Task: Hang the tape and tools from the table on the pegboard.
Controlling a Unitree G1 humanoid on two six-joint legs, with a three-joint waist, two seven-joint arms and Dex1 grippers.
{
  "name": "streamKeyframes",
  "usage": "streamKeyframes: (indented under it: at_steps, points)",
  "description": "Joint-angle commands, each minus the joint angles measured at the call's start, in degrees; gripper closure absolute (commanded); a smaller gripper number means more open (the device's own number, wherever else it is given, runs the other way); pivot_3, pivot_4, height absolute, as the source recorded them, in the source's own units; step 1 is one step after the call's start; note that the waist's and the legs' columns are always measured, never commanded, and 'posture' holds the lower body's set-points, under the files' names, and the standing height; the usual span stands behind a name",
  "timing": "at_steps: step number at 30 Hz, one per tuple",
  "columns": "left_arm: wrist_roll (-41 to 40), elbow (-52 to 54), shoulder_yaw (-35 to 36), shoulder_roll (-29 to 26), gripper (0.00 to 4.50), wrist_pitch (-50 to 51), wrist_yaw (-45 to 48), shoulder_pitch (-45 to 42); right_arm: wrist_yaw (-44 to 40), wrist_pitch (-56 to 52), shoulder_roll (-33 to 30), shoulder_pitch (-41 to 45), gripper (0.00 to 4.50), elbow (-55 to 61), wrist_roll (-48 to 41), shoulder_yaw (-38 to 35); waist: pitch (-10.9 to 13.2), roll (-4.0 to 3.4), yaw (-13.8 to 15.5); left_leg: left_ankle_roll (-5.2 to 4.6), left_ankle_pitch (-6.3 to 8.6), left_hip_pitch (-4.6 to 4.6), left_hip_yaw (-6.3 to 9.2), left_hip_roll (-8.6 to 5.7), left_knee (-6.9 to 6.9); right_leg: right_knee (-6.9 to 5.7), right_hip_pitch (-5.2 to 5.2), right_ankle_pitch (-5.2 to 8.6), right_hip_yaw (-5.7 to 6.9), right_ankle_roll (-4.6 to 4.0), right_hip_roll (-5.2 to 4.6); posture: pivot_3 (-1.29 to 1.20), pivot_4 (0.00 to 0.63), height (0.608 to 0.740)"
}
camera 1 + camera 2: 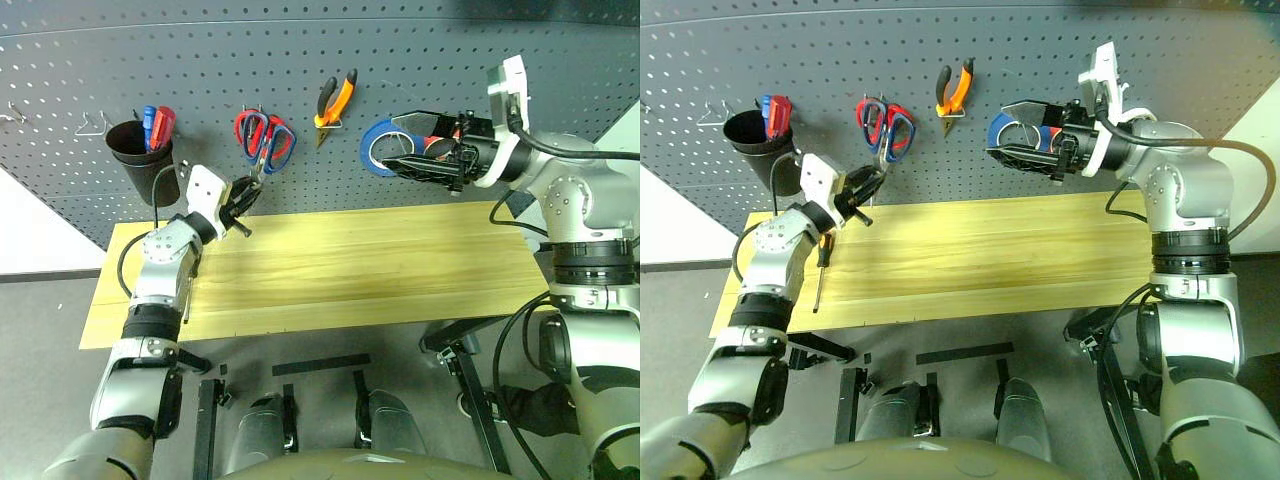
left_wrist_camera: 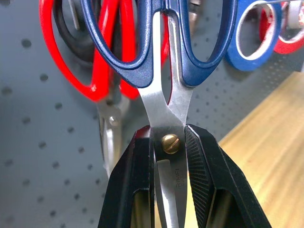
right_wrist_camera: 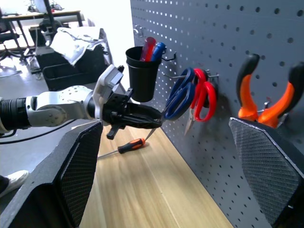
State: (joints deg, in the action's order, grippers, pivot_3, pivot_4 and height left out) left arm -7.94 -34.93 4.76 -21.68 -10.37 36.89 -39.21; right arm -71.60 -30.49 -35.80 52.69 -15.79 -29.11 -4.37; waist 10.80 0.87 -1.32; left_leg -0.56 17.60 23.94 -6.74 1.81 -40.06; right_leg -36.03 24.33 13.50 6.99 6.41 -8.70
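The left claw is clamped on the blades of the blue-handled scissors, right at the pivot screw, and holds them handles-first against the pegboard in the upper left of the left eye frame, beside the red-handled scissors hanging there. The scissors are stiff steel with smooth, slick blades, fairly light; gripping at the pivot keeps both blades shut and leaves the handle loops free for a hook, which looks like a sound hold. The loops are wide, so a wire hook should thread easily, though the metal could slip between the pads if tilted.

The right claw stands wide apart at upper right, next to the blue tape on the board. The orange pliers hang at upper centre. The screwdriver lies on the desk at the left; slim and round, it may roll, so its handle is the place to take it.
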Motion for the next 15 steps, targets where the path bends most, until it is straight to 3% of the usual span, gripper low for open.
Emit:
streamKeyframes:
  at_steps: [1, 3, 4, 8, 14, 15]
  points:
    - [0.3, -3.1, 0.4, 1.2, 3.89, 0.8, -2.9, -5.3, 0.4, 0.8, -0.5, 0.5, 0.0, 2.3, -0.8, -1.2, 0.0, 0.0, 0.1, 0.0, 0.0, 0.0, 0.0, 0.0, -0.01, -0.01, 0.0, 0.0, 0.0, 0.0, 0.0, -0.06, 0.086, 0.74]
    - [0.3, -3.2, 0.4, 1.4, 3.89, 1.4, -3.4, -6.4, 0.5, 1.0, -0.3, 0.6, 0.0, 2.3, -0.9, -1.2, 0.0, 0.0, 0.0, 0.0, 0.0, 0.0, 0.0, -0.01, -0.01, 0.0, 0.0, 0.0, 0.0, 0.0, -0.01, -0.06, 0.087, 0.74]
    - [0.3, -2.9, 0.6, 1.4, 3.15, 1.8, -4.0, -6.6, 0.5, 1.2, -0.2, 0.6, 0.0, 2.2, -0.9, -1.1, 0.0, 0.0, -0.1, 0.0, 0.0, 0.0, 0.0, -0.01, 0.0, -0.01, 0.0, 0.0, 0.0, 0.0, 0.0, -0.06, 0.087, 0.74]
    - [0.2, 1.2, 0.6, 0.8, 1.92, 3.7, -4.6, -4.5, 0.5, 1.8, -0.1, 0.6, 0.0, 2.0, -0.6, -0.9, 0.0, -0.01, -1.0, 0.0, 0.0, 0.0, 0.02, 0.0, 0.0, -0.03, 0.0, 0.0, 0.0, 0.0, 0.0, -0.05, 0.091, 0.74]
    - [-3.4, 17.6, 2.3, -0.1, 0.03, 11.5, -5.4, 5.0, 0.3, 1.8, -0.5, -0.6, 0.0, 2.8, -0.5, -0.7, 0.0, -0.03, -1.5, 0.0, 0.0, -0.07, 0.02, 0.01, 0.01, -0.08, 0.0, 0.0, -0.01, 0.0, -0.01, -0.04, 0.099, 0.74]
    - [-4.4, 21.4, 2.8, 0.0, 0.03, 13.9, -6.0, 6.9, 0.3, 1.5, -0.5, -0.9, 0.0, 3.1, -0.7, -0.8, 0.0, -0.03, -1.5, 0.0, 0.0, -0.08, 0.02, 0.02, 0.01, -0.08, 0.0, 0.0, -0.02, 0.0, 0.0, -0.03, 0.1, 0.74]
